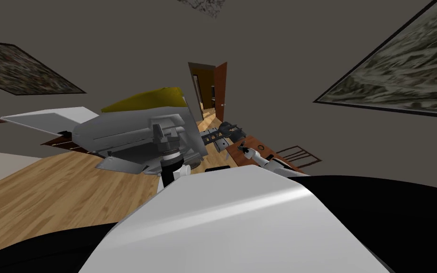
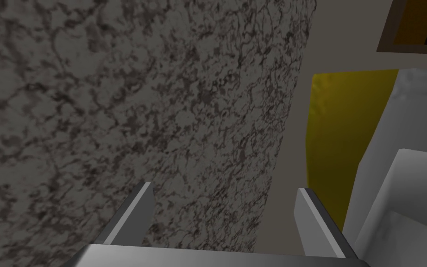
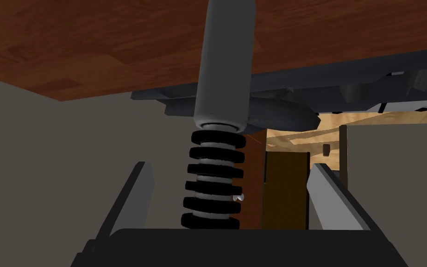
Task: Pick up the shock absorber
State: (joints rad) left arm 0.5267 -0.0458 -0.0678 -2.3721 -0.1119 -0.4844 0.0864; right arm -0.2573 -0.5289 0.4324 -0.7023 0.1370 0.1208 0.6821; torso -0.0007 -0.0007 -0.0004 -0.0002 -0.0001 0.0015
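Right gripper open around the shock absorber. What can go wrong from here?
1. The shock absorber sits off-centre between the open fingers of the right gripper; closing may shove it sideways.
2. The thin fingers would meet the black coil spring and could slip between coils.

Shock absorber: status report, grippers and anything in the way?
Right gripper open astride the shock absorber at its black coil, not pressing it. Left gripper open, holding nothing. Dark grey part lies just behind the shock absorber.
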